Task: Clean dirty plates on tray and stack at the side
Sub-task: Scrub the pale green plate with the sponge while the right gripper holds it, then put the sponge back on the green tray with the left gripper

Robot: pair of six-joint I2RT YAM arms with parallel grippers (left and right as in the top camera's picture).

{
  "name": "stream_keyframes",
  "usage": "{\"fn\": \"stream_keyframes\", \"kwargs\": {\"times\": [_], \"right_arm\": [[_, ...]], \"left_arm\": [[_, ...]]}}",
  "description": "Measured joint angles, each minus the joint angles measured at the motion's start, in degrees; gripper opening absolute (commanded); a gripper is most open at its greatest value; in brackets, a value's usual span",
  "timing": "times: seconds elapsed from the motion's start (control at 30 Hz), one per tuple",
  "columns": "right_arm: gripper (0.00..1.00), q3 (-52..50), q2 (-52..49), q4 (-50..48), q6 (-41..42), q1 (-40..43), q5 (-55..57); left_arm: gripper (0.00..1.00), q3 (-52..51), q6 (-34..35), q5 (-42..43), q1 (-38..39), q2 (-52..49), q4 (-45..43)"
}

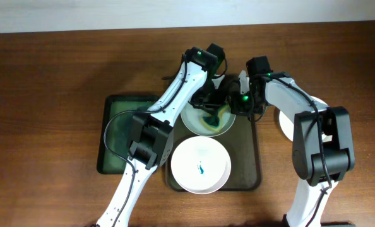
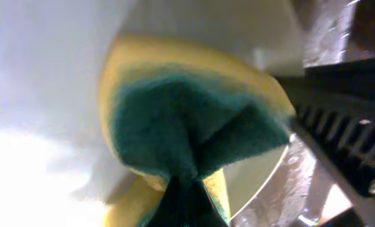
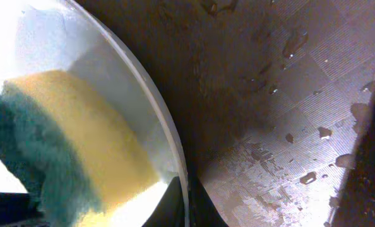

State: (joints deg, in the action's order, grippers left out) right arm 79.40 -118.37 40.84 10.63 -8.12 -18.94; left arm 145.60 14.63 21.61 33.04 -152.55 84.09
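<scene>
The left fingers (image 1: 209,108) are clamped on a yellow-green sponge (image 2: 187,132), pressed onto the far plate (image 1: 224,126) on the tray (image 1: 249,151). The right fingers (image 1: 238,103) sit at that plate's rim — I cannot tell their grip. A smeared plate (image 1: 200,165) lies nearer on the tray, and a third plate (image 1: 286,126) rests on the table (image 1: 48,94).

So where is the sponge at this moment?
In the overhead view the sponge rests on the far plate in the tray, pinched by the left gripper, with the right gripper just beside it.
</scene>
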Motion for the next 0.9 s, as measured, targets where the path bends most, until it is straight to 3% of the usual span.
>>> {"fn": "stream_keyframes", "kwargs": {"times": [0.23, 0.43, 0.57, 0.63, 0.7, 0.77, 0.9], "right_arm": [[0.04, 0.0, 0.0, -0.4, 1.0, -0.7, -0.3], [0.04, 0.0, 0.0, -0.3, 1.2, -0.7, -0.5], [0.06, 0.0, 0.0, 0.4, 1.1, -0.7, -0.4], [0.16, 0.0, 0.0, 1.0, 0.9, -0.7, -0.5], [0.04, 0.0, 0.0, 0.4, -0.6, -0.7, 0.0], [0.04, 0.0, 0.0, 0.1, -1.7, -0.7, 0.0], [0.04, 0.2, 0.0, 1.3, -1.8, -0.5, -0.1]], "left_arm": [[0.00, 0.0, 4.8, -20.3, -2.3, 0.0, 1.1], [0.00, 0.1, 6.2, -25.3, -4.0, 0.8, 3.3], [0.00, 0.1, 6.2, -30.4, -5.8, 9.7, 8.9], [0.00, 0.1, 6.2, -34.2, -7.0, 14.6, 11.6], [0.00, 0.3, 6.1, -38.6, -8.9, 20.6, 12.6], [0.00, -0.7, 5.7, -39.0, -10.8, 21.1, 12.3], [0.00, -15.4, 4.5, -35.8, -16.8, 20.8, 12.1]]}}
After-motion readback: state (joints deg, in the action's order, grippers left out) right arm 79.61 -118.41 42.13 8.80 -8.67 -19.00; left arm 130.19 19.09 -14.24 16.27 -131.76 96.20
